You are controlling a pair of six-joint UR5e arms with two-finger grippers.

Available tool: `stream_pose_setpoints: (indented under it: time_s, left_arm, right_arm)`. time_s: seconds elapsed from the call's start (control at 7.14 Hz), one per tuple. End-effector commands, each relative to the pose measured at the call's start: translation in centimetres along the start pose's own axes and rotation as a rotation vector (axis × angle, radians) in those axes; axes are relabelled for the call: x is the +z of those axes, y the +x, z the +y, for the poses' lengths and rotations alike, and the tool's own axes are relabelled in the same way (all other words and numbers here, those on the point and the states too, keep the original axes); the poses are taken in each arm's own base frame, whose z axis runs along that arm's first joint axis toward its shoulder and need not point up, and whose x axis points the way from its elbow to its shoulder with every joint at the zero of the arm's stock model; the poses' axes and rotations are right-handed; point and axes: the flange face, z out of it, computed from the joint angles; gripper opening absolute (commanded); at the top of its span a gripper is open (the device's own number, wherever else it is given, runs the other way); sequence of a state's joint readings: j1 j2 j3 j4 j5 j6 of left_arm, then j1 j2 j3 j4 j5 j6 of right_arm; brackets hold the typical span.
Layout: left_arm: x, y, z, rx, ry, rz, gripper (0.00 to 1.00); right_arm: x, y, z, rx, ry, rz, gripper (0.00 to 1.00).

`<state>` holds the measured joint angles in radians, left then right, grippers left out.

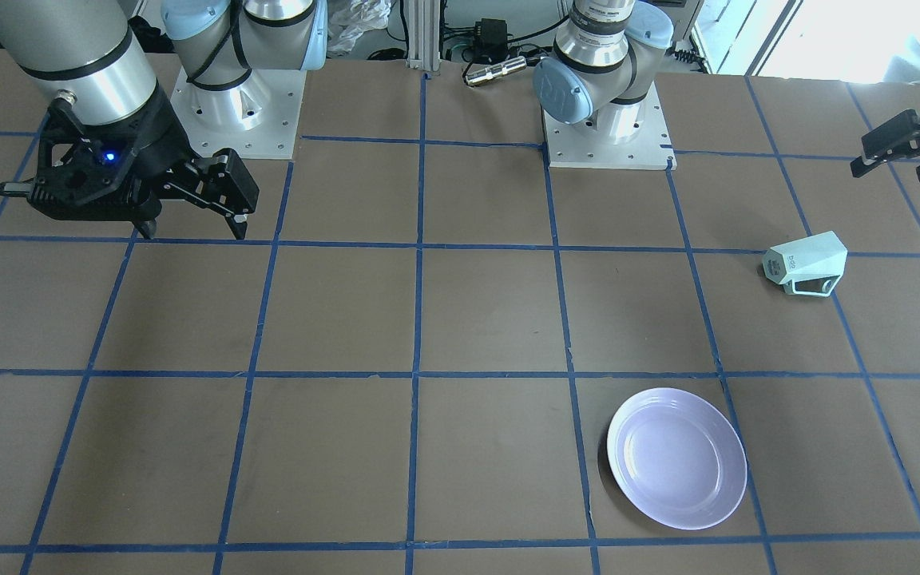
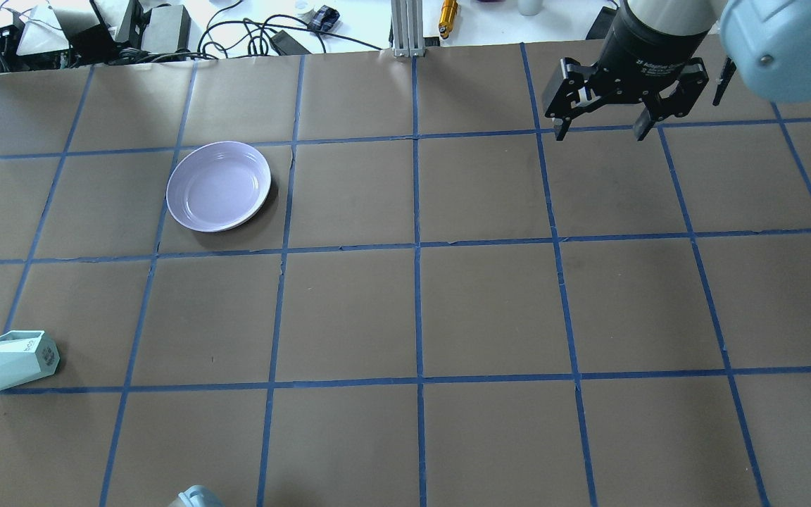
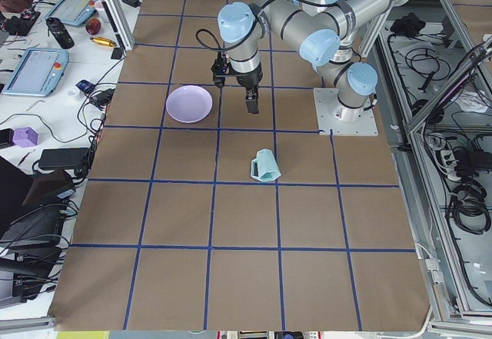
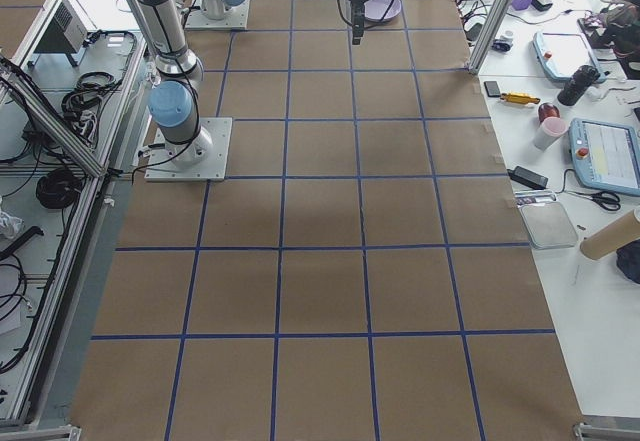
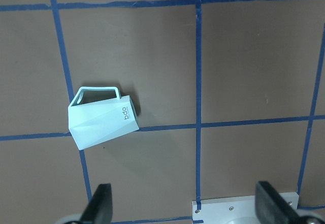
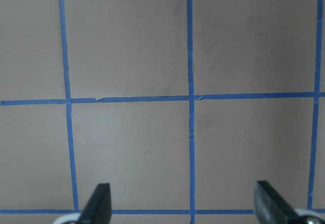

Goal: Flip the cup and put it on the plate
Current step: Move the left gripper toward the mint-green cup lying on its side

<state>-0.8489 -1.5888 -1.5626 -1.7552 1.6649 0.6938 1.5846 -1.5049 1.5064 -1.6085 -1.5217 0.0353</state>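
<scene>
Sideways, cup [image 2: 8,360] lies amid open table [image 2: 490,303], plate [image 2: 219,184] well apart; left gripper [image 5: 185,203], right gripper [image 2: 600,130] apparently gape wide

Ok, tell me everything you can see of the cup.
The cup is a small pale mint-green mug with faceted walls and an angular open handle, and its surface looks matte. It lies on its side on the brown paper-covered table, on the robot's left side. Its narrower base, which carries small lettering, faces the table's middle. The handle juts out sideways, away from the robot. Nothing but the table touches it.
</scene>
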Motion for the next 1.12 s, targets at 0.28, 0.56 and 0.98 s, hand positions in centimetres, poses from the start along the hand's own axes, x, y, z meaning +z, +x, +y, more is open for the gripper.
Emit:
stream_pose_setpoints:
  time_s: [0.28,0.56,0.98]
  left_arm:
    - [3.8,-8.6,2.2,-0.197,-0.050,0.074,1.00]
    - [6.4,-12.5,1.5,-0.238,-0.031,0.056,1.00]
    - [12.3,-16.3,0.6,-0.266,-0.102,0.086,1.00]
  right_arm:
    - [-0.1,0.0,0.0,0.000,0.002,0.000,1.00]
    - [0.0,0.0,0.0,0.000,0.001,0.000,1.00]
    - [0.0,0.0,0.0,0.000,0.001,0.000,1.00]
